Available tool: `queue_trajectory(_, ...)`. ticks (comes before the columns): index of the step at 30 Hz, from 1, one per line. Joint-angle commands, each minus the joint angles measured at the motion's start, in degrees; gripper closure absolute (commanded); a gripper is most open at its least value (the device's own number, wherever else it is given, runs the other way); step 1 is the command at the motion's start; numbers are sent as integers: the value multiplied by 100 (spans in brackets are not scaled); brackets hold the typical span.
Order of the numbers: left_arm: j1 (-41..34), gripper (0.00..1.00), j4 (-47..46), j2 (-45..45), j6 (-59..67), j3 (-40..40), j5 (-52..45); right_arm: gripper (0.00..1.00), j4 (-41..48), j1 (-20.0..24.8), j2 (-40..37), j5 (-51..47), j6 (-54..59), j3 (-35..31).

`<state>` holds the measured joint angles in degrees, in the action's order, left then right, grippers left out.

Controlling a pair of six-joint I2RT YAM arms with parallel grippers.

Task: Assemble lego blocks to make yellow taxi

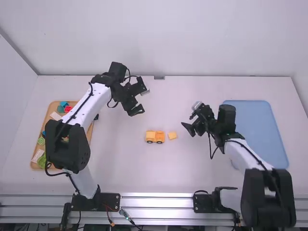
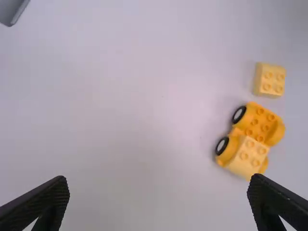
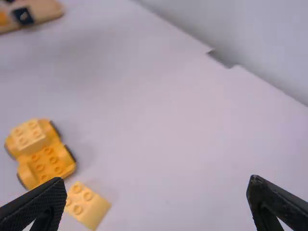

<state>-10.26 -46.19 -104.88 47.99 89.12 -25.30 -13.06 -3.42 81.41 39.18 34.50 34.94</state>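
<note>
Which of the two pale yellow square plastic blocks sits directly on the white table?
The loose one beside the orange plastic wheeled base; the other is stacked on that base.

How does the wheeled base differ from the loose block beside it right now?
The wheeled base is a deeper orange; the loose block is paler yellow. The base is longer and has black-tired wheels, while the loose block is small and has none. The base carries a pale yellow block at one end; nothing sits on the loose block. Both have round studs on top and rest on the table.
</note>
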Motion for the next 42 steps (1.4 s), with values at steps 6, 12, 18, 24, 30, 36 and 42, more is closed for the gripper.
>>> queue_trajectory(6, 382, 1, 144, -17, 3224, -1213, -2712, 7, 1217, -251, 1464, 1711, 2883, 874)
queue_trajectory(12, 273, 1, 1617, -46, 3436, -2559, -3154, 4, 2142, -271, 2474, 1912, 3755, 1532)
queue_trajectory(18, 319, 1, 2750, -46, 3158, -3456, -3626, 18, 2861, -437, 3335, 1488, 4889, 2026)
queue_trajectory(24, 284, 1, 3593, -46, 2439, -3856, -3624, 27, 2857, -352, 4019, 1513, 4957, 2337)
queue_trajectory(30, 275, 1, 3648, -46, 2269, -3856, -3676, 57, 3047, -337, 4194, 1652, 5381, 2350)
queue_trajectory(36, 278, 1, 3663, -72, 2304, -3908, -3672, 74, 3176, -332, 4194, 1838, 5558, 2352)
queue_trajectory(42, 275, 1, 4363, -509, 2358, -4142, -3897, 76, 3467, -323, 4050, 2247, 5582, 2367)
